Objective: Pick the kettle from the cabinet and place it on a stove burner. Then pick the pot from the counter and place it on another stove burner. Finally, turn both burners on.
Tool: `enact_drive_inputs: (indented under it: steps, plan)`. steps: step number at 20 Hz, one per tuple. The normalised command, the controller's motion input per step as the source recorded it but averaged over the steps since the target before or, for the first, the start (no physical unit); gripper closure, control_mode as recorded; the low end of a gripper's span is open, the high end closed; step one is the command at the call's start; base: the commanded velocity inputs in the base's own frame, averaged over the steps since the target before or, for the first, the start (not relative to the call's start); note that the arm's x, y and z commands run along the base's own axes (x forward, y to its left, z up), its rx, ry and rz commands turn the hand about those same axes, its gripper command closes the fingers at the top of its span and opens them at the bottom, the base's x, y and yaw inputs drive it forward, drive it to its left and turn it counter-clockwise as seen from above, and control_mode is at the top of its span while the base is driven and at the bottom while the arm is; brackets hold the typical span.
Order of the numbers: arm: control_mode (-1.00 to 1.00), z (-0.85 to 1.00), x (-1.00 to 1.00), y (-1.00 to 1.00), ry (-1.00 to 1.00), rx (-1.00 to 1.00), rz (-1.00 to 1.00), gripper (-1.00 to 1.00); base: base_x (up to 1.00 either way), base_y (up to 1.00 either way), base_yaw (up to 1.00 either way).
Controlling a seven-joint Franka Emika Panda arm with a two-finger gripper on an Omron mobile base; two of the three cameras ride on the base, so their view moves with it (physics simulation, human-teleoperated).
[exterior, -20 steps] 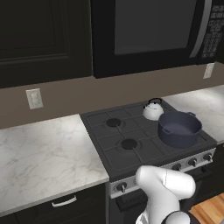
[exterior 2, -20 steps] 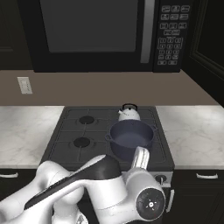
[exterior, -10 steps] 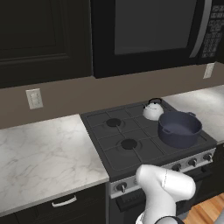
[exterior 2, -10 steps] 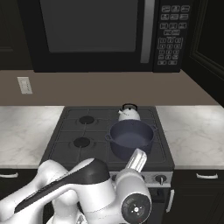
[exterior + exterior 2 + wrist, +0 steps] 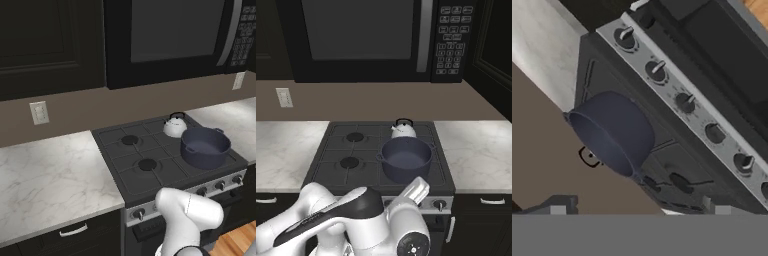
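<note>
The small white kettle [image 5: 175, 125] [image 5: 403, 130] sits on the back right stove burner. The dark blue-grey pot [image 5: 204, 146] [image 5: 405, 159] [image 5: 614, 131] stands on the front right one, just in front of it. In the hand view only the kettle's black handle [image 5: 589, 156] peeks past the pot's rim. Both left burners [image 5: 147, 164] [image 5: 349, 162] are bare. My gripper [image 5: 639, 210] hangs low before the stove front, open and holding nothing, looking down at the row of silver knobs [image 5: 684, 102]. The marbled counter [image 5: 50, 175] flanks the stove.
A black microwave [image 5: 371, 35] hangs over the cooktop, with a dark panelled cabinet door [image 5: 496, 50] to its right and dark cabinets [image 5: 45, 40] to its left. A wall outlet [image 5: 39, 112] sits over the left counter. My white arm [image 5: 356, 220] crosses low in front of the stove.
My arm has sunk a little lower in front of the stove. The kettle and the pot have stayed on their burners, and the gripper has stayed open.
</note>
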Motion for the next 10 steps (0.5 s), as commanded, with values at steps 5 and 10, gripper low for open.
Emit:
enact_drive_inputs:
  steps: [5,10]
  plan:
    - [-1.00,-0.14,0.00,0.00,0.01,0.21,-0.05,-1.00,0.00,0.00,0.00]
    - [-1.00,-0.15,0.01,0.02,0.08,0.18,0.00,-1.00,0.00,0.00,0.00]
